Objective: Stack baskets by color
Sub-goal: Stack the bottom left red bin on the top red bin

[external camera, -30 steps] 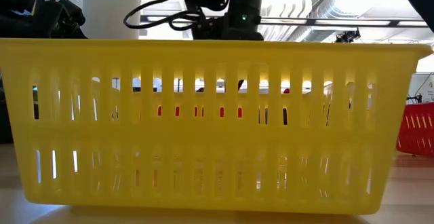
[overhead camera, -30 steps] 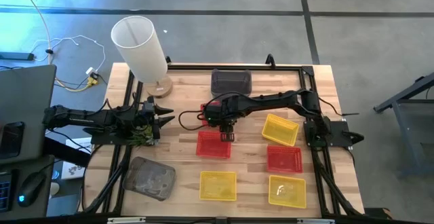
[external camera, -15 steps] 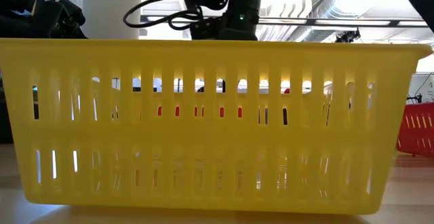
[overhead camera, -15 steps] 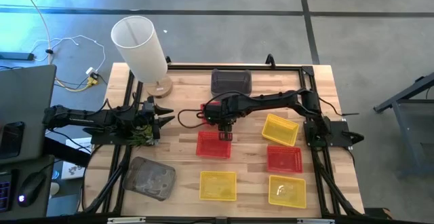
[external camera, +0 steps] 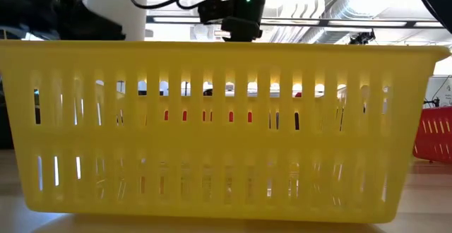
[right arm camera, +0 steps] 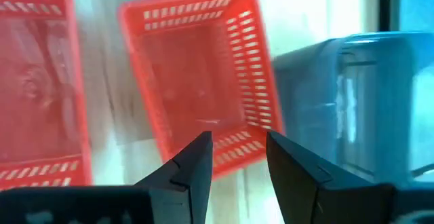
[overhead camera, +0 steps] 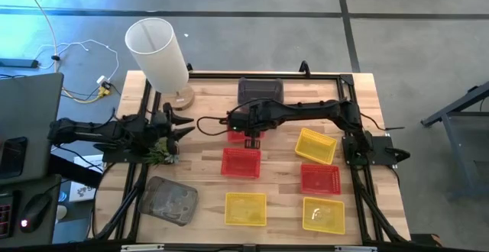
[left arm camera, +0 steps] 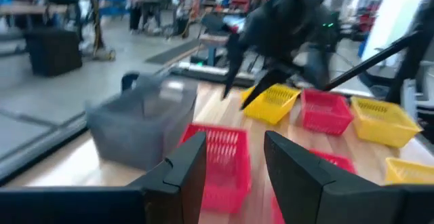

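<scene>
Eight baskets [overhead camera: 245, 208] dot the wooden table [overhead camera: 206, 149] — both end effectors gape; grey floor [overhead camera: 397, 30].

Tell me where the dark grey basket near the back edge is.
High view: the dark grey basket sits at the table's far centre, right of the white cylinder.

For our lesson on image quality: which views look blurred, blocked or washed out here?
Left wrist view: motion blur over the grey basket. Low view: a yellow basket blocks nearly everything, with bright ceiling glare. Right wrist view: pale washout above the red basket.
</scene>
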### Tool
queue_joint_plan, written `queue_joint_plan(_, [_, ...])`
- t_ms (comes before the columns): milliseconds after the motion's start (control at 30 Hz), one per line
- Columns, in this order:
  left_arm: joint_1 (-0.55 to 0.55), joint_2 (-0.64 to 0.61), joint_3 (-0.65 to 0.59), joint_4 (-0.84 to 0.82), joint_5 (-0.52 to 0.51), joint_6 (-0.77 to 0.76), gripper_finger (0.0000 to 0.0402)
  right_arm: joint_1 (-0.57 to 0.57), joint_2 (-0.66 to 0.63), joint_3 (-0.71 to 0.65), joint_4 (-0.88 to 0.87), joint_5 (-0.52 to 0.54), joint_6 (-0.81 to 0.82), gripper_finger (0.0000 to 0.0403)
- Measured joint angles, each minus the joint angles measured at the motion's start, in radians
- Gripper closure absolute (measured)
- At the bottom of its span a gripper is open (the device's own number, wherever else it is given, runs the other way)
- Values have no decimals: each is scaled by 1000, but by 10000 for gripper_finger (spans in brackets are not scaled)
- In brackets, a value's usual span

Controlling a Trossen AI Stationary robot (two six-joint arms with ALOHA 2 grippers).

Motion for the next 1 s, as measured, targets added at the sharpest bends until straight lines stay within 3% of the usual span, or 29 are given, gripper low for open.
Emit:
queue_joint_plan(233, [0,106,128,-7,7,103,266,-3,0,13,-96,96,-1,279])
queue_joint_plan(600, [0,484,303,-7,23,126,266,-10,-24,13,-233,308,0,279])
queue_joint_plan(833, [-20,646,404,-6,67,107,266,-52,-83,13,-343,405,126,279])
queue_joint_plan(1000, [-67,738,477,-46,70,98,266,-83,-130,13,-362,413,202,279])
